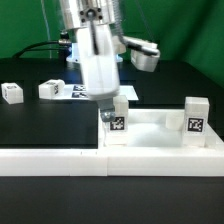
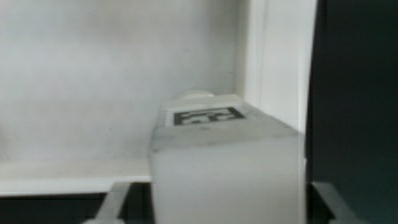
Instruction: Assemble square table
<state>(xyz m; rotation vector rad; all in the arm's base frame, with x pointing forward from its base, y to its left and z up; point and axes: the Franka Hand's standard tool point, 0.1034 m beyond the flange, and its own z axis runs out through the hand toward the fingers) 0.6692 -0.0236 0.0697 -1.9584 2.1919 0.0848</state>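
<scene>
The gripper (image 1: 108, 106) comes down from the arm at the upper centre of the exterior view and is closed on one white leg (image 1: 117, 122). In the wrist view the gripper (image 2: 222, 196) has its two grey fingers (image 2: 121, 200) against the two opposite sides of this leg (image 2: 221, 150). The held leg is upright, with its black-and-white tag facing the exterior camera. It stands at the corner of the square tabletop (image 1: 160, 140) that is nearest the centre of the frame, inside the raised rim. I cannot tell if its lower end sits in a corner hole. The tabletop lies flat in the lower right part of the exterior view. In the wrist view its flat surface (image 2: 89, 90) and its rim (image 2: 276, 60) are seen behind the leg, next to the black table (image 2: 359, 100). A second leg (image 1: 196, 118) stands upright at the tabletop's corner on the exterior view's right, well apart from the held one. Two more legs lie loose on the black table in the left middle of the frame: one far left (image 1: 12, 92) and one (image 1: 50, 88) just beside the marker board (image 1: 76, 93). The long border wall (image 1: 50, 158) runs across the lower middle of the frame, touching the front of the tabletop.
</scene>
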